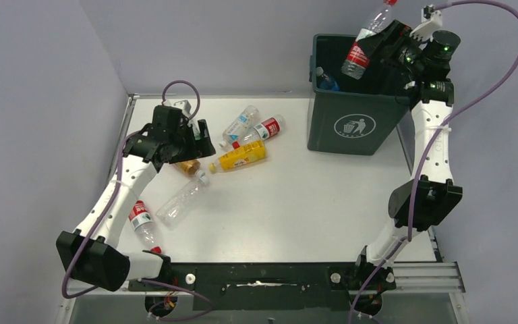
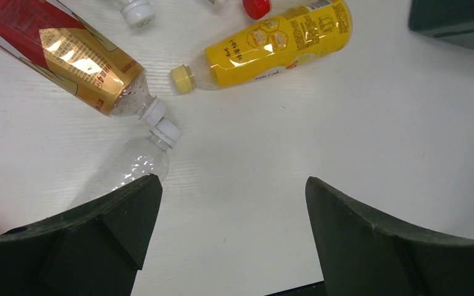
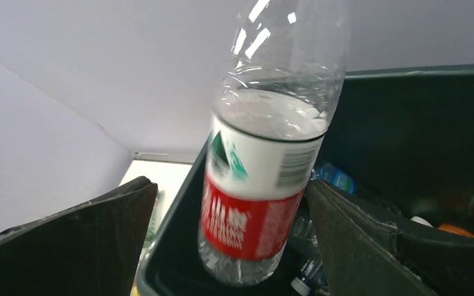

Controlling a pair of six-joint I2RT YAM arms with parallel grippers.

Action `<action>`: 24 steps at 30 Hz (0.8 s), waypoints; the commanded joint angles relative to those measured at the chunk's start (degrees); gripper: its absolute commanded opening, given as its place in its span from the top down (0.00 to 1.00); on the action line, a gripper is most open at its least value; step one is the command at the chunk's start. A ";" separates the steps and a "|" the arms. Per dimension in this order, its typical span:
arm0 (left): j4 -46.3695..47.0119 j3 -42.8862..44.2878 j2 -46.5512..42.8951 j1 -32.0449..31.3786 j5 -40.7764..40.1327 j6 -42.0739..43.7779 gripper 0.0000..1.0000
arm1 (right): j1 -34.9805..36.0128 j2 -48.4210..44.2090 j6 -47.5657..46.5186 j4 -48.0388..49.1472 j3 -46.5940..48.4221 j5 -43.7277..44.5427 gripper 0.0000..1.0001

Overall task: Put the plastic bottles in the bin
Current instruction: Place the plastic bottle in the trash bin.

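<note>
The right hand [image 3: 231, 188] hung over the open bin [image 1: 354, 125], with its fingers spread wide. Between them was a clear bottle with a red label [image 3: 256, 185], almost upright, its bottom inside the mouth of the bin. It looked blurred, and I could not tell if any finger touched it. The left hand [image 2: 233, 183] was spread too, well above the tabletop [image 1: 297, 202], with nothing between its fingers. Just beside it lay an empty clear bottle [image 2: 133, 163], and farther away a yellow bottle [image 2: 271, 46].
</note>
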 commanded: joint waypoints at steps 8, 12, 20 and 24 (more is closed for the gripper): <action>-3.06 3.08 5.08 0.42 -2.63 4.53 0.12 | -0.29 -0.59 -9.44 -14.38 8.43 4.89 0.02; -2.26 2.20 6.67 0.20 -1.74 5.44 0.12 | -0.25 -4.56 -9.38 -15.51 5.35 5.02 0.02; -4.14 4.72 12.94 -4.83 -6.32 7.62 0.12 | 2.72 -19.44 -7.75 -11.16 -10.08 3.61 0.02; -2.84 5.59 15.99 -9.32 -7.38 8.03 0.12 | 6.45 -26.66 -7.32 -10.02 -18.15 4.85 0.02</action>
